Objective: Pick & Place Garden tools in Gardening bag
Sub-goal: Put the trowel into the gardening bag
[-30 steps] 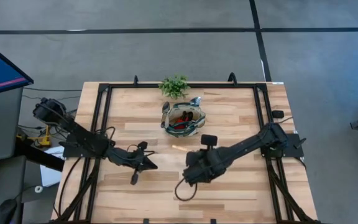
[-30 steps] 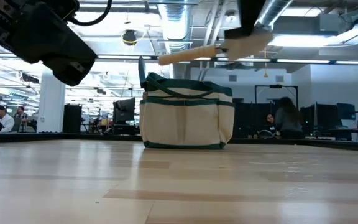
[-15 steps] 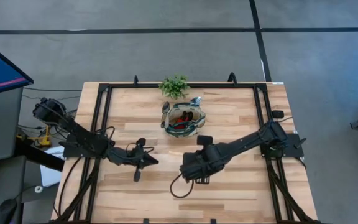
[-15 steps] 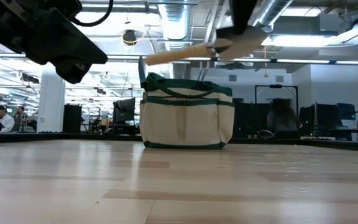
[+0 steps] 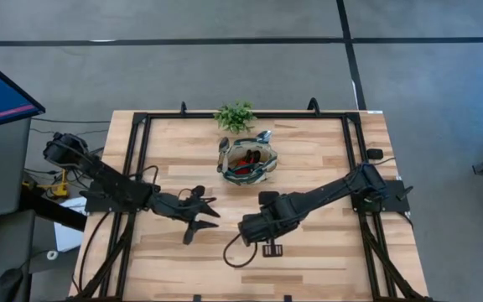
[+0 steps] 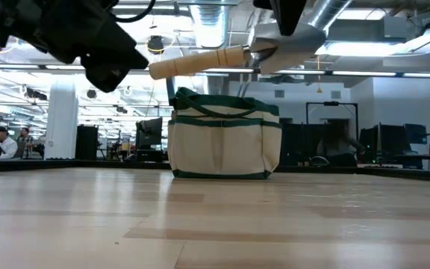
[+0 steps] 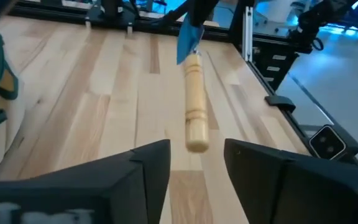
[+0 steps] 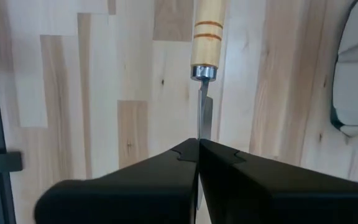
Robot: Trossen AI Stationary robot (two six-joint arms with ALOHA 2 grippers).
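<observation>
Two dark arms are stretched over the wooden table (image 5: 325, 252), one from each side. The right gripper (image 8: 198, 149) is held in the air near the middle of the table, in front of the gardening bag (image 5: 249, 162). Its two fingers are pressed tight on the thin metal blade of one trowel (image 6: 222, 57). The trowel is kept level above the table, and its light wooden handle (image 7: 196, 102) is pointed at the left arm.

The left gripper (image 7: 196, 163) is also raised off the table, just beside the end of that handle. Its two fingers are spread apart with a gap between them, and nothing is held in them. The handle end is seen right before that gap, but whether it is touched cannot be told.

One bag is stood upright toward the far side of the table. Two silver tools are seen poking out at its edge, and a red-and-black item (image 5: 243, 167) is seen inside. One green plant (image 5: 235, 116) is placed behind the bag.
</observation>
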